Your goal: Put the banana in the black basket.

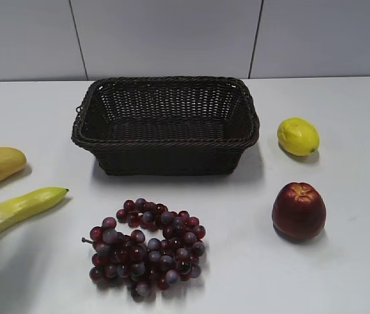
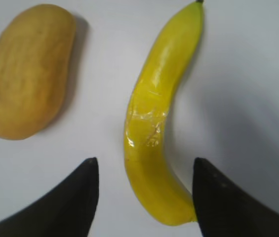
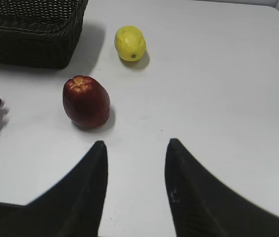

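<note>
Left pincer: released, jaws spread wide, one dark fingertip on either side of the lower end of the banana. In the left wrist view the right fingertip sits just against the banana's edge; actual contact cannot be judged. Banana lies flat on the white tabletop, its tapered tip toward the top of the frame. A plumper yellow-orange fruit lies at upper left of that frame, apart from the banana.

Right pincer: released, jaws apart, nothing between them, over bare tabletop. A red apple lies beyond it to the left, a lemon farther up.

Exterior view: banana at lower left, black basket at centre with nothing visible inside, the two well apart. Bunch of dark grapes lies below the basket.
</note>
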Tool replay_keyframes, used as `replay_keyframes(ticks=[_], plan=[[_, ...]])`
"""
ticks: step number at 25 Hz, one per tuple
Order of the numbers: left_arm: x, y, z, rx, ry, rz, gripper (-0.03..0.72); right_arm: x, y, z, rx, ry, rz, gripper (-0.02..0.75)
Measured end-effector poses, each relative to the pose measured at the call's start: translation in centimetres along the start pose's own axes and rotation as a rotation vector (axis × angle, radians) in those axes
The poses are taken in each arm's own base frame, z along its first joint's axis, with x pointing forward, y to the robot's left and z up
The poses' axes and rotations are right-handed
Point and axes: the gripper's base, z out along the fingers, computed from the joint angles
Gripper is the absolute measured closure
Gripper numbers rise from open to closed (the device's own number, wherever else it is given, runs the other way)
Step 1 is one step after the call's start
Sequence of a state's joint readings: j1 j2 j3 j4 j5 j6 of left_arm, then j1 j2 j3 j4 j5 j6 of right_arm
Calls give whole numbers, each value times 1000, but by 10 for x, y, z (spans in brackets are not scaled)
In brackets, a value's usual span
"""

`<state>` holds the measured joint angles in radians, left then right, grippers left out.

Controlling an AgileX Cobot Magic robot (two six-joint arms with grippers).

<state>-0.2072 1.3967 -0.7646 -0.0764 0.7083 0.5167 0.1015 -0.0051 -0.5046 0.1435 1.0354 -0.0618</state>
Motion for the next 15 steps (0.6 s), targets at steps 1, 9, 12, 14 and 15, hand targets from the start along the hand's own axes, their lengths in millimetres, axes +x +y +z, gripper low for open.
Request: replay_keyframes(ticks=[1,9,12,14,15], plan=[[0,1,8,12,24,5,73,0,0,0,-1,0,1,440],[1,4,58,61,144,49,21,0,0,0,-3,0,2,440],[-2,8,68,33,123,72,26,0,0,0,-4,0,2,440],[-4,9,74,24,114,78,34,0,0,0,-4,0,3,440],[-4,10,76,24,114,79,39,0,0,0,-4,0,3,440]])
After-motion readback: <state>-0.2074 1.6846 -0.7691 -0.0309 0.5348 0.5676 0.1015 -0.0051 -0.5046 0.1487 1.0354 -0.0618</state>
